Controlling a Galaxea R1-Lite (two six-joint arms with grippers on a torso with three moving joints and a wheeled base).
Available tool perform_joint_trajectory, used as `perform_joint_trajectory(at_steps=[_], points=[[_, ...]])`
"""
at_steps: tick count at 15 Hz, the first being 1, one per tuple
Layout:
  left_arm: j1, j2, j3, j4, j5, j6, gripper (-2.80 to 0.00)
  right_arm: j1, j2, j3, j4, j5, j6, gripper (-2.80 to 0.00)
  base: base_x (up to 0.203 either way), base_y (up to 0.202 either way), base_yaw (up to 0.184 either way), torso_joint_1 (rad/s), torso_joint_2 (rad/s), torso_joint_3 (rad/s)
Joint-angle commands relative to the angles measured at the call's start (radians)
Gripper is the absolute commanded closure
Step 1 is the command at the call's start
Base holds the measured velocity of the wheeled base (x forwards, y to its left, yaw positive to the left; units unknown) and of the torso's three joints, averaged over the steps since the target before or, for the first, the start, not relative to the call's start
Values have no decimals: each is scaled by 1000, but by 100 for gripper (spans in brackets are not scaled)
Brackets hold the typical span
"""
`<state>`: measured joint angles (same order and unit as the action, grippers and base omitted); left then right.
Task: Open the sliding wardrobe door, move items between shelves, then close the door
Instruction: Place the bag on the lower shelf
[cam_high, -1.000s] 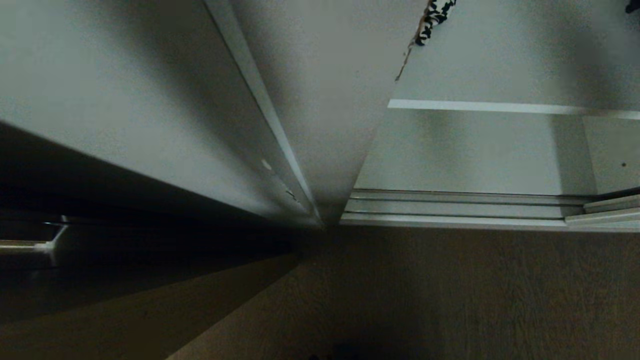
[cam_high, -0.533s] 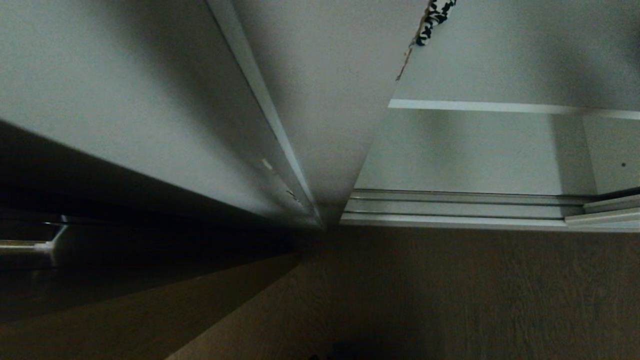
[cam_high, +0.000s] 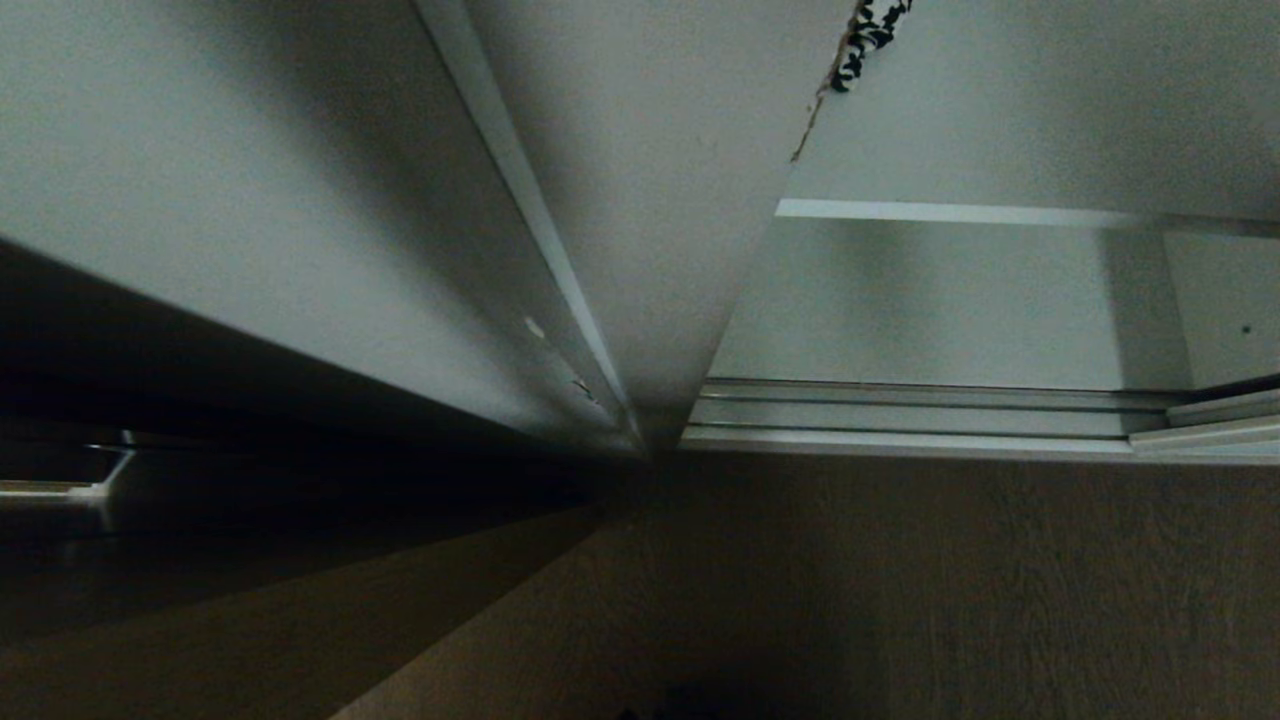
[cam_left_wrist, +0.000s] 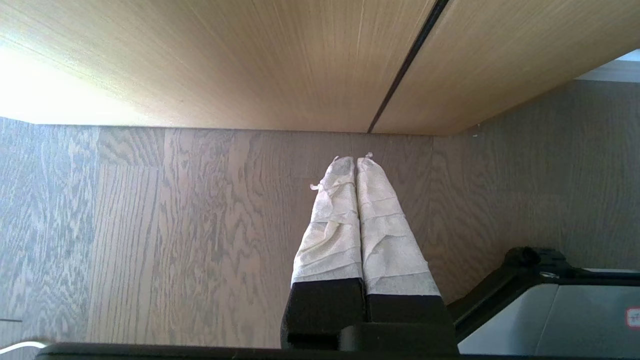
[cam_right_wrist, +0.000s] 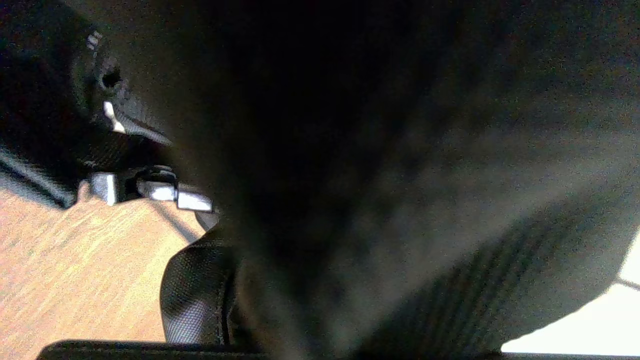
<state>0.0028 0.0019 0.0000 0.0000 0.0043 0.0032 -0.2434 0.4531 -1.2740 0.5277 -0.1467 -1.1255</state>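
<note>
The head camera sits high and close to the wardrobe, facing its white shelf (cam_high: 960, 212), the bottom tracks (cam_high: 900, 415) and the wood floor (cam_high: 900, 590) before them. The left wrist camera looks past its claw (cam_left_wrist: 356, 162) at floor (cam_left_wrist: 150, 225) and a light wood-grain door (cam_left_wrist: 250, 60). The right wrist camera is pressed against black fabric (cam_right_wrist: 350, 175), with floor (cam_right_wrist: 60, 265) at one edge. All three views share floor.

Looking steeply down past pale wardrobe panel (cam_high: 300, 230) onto open compartment: white shelf edge (cam_high: 960, 212), silver floor tracks (cam_high: 900, 415), wood floor (cam_high: 900, 590), patterned fabric scrap (cam_high: 865, 35).
</note>
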Motion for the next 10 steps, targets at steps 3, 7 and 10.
perform_joint_trajectory(at_steps=[3, 7, 10], points=[[0, 0, 0, 0, 0, 0, 0, 56, -138, 93, 57, -36, -7, 0, 0, 0, 0, 0, 0, 0], [0, 0, 0, 0, 0, 0, 0, 73, -181, 208, 80, -56, 3, 0, 0, 0, 0, 0, 0, 0], [0, 0, 0, 0, 0, 0, 0, 81, -175, 307, 43, -72, 3, 0, 0, 0, 0, 0, 0, 0]])
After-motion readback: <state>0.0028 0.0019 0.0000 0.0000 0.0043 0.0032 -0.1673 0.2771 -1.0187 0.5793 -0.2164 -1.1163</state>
